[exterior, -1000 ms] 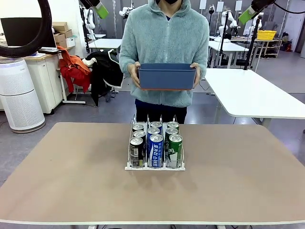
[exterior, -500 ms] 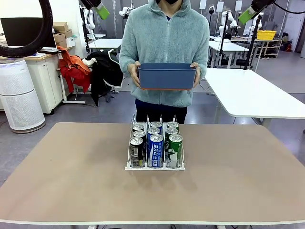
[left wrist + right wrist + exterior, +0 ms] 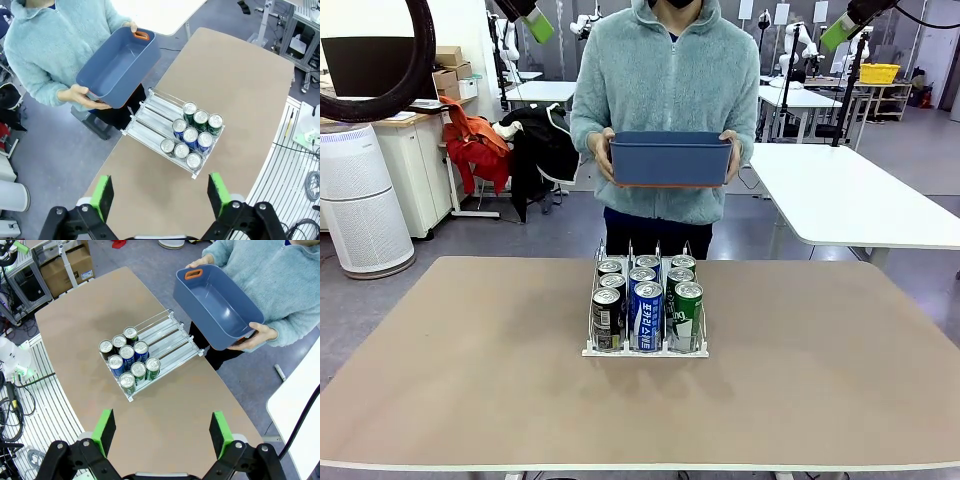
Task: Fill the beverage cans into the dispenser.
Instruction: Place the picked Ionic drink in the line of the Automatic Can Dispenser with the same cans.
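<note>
The dispenser stands at the table's middle, toward the far side, its front end facing the robot. Nine cans stand upright in it, three per lane: black in the lane on the robot's left, blue in the middle, green on the right. All nine are packed at the front end. In the left wrist view, the rear part of each lane of the dispenser is bare behind the cans; the right wrist view shows the same.

No can stands loose on the table. The person at the far side holds a blue bin in both hands at chest height, clear of the table. The right wrist view looks into the bin; it is empty.

Left gripper: raised high above the table, green pads well apart, nothing between them. Right gripper: likewise raised, pads well apart, nothing held.

Status, judged from this layout:
- Done: every can in view is seated in a lane, sorted by colour.
- Left: nothing apparent. The lanes have spare room at the rear, but no further can is in view to load.
- The empty bin and both idle grippers suggest that filling is complete or at its final stage.
</note>
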You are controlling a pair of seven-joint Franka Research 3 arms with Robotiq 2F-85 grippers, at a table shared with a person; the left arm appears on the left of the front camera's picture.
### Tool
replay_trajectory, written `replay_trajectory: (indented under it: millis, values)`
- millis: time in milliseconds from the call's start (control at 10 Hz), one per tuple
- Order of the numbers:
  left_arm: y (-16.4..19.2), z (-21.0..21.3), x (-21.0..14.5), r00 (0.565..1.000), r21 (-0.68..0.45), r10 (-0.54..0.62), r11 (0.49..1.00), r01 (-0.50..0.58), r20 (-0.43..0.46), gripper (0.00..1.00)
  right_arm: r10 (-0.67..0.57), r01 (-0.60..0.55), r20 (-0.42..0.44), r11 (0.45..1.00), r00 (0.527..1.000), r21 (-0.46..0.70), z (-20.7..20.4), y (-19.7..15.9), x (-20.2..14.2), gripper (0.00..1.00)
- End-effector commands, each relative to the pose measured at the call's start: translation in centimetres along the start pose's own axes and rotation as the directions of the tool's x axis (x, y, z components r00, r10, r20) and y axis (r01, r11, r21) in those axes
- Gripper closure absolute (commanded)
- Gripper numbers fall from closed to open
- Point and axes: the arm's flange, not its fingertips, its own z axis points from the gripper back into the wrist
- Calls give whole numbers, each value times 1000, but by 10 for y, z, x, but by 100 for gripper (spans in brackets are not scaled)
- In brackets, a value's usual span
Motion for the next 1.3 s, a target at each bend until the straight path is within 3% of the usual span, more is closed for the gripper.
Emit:
replay_trajectory:
  millis: [0, 1200]
  values:
    - [1, 2, 1, 1000, -38, -24, 999, 25, 12, 0, -14, 14, 7, 1000, 1000, 0, -1, 3, 1, 0]
    - [-1, 1, 1, 1000, -1, -3, 1000, 3, 1, 0, -14, 14, 7, 1000, 1000, 0, -1, 3, 1, 0]
